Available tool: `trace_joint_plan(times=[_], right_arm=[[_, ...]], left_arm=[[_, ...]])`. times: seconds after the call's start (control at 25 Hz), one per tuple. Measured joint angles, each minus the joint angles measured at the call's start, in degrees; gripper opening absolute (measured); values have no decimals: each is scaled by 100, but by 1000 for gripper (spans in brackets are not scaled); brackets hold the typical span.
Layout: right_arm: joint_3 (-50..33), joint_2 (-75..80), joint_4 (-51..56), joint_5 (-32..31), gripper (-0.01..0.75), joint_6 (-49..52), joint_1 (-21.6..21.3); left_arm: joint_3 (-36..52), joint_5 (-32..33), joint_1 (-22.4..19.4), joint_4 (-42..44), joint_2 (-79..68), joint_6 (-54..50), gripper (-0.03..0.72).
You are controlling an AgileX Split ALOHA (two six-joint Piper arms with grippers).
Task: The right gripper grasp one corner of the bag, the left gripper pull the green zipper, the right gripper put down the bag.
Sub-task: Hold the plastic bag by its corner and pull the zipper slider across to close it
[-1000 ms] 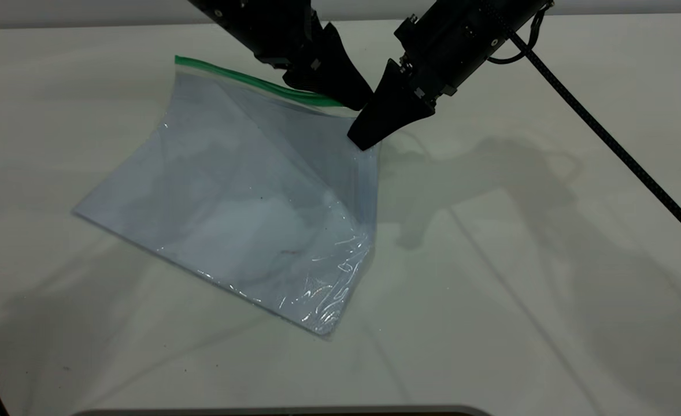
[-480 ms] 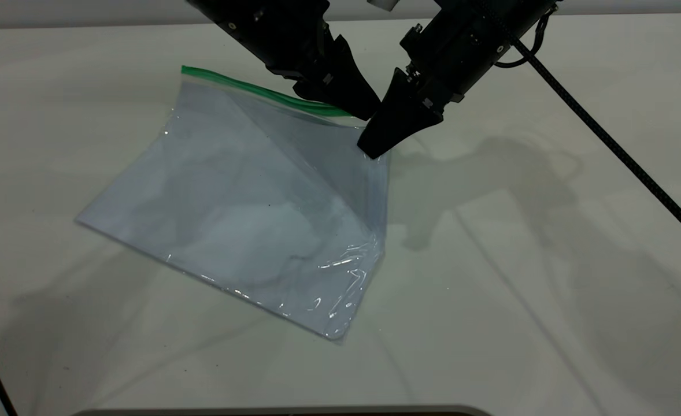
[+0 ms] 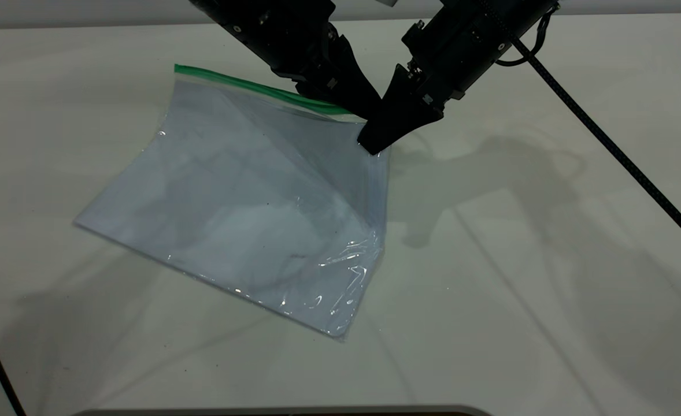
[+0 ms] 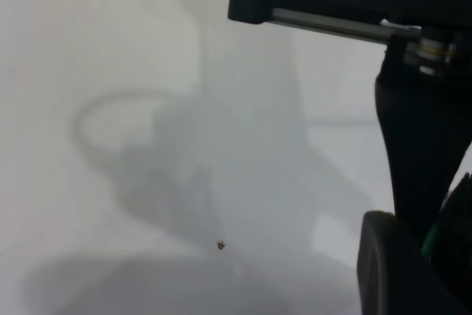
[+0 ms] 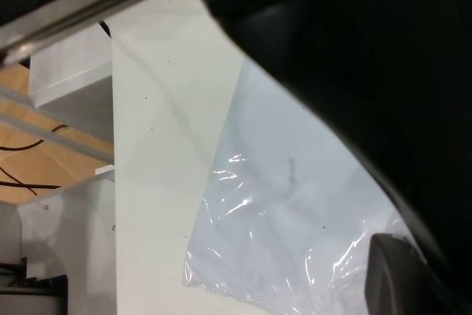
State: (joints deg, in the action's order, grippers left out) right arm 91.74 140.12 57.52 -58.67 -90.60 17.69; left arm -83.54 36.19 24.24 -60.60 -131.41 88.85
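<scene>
The right gripper (image 3: 373, 144) pinches the corner of the bag (image 3: 375, 155), lifting that edge off the table (image 3: 548, 260). At its 10 o'clock, the left gripper (image 3: 369, 110) is closing on the green zipper (image 3: 248, 86). The bag (image 3: 248, 202) slopes down toward 7 o'clock, with bare table all round.

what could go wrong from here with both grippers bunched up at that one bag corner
1. The left gripper and right gripper sit almost tip to tip, so a pull along the green zipper could knock them together.
2. The right gripper holds only the bag by its raised corner; the glossy film might slip out under the pull.
</scene>
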Motion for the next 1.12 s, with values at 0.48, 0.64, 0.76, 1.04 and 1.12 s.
trace_joint_plan(times=[0.48, 0.64, 0.76, 1.04, 1.12], right_arm=[[0, 0, 118, 35, 35, -5, -231], [0, 0, 203, -16, 35, -5, -370], [0, 0, 247, -36, 35, -5, -438], [0, 0, 288, -129, 35, -29, -649], [0, 0, 302, -155, 35, -48, -706]], left_arm=[[0, -394, 43, -127, 0, 277, 85], [-11, -553, 43, -164, 0, 291, 74], [-11, -703, 55, -176, 0, 317, 74], [-25, -856, 93, -237, 0, 406, 74], [-31, -874, 93, -252, 0, 411, 74]])
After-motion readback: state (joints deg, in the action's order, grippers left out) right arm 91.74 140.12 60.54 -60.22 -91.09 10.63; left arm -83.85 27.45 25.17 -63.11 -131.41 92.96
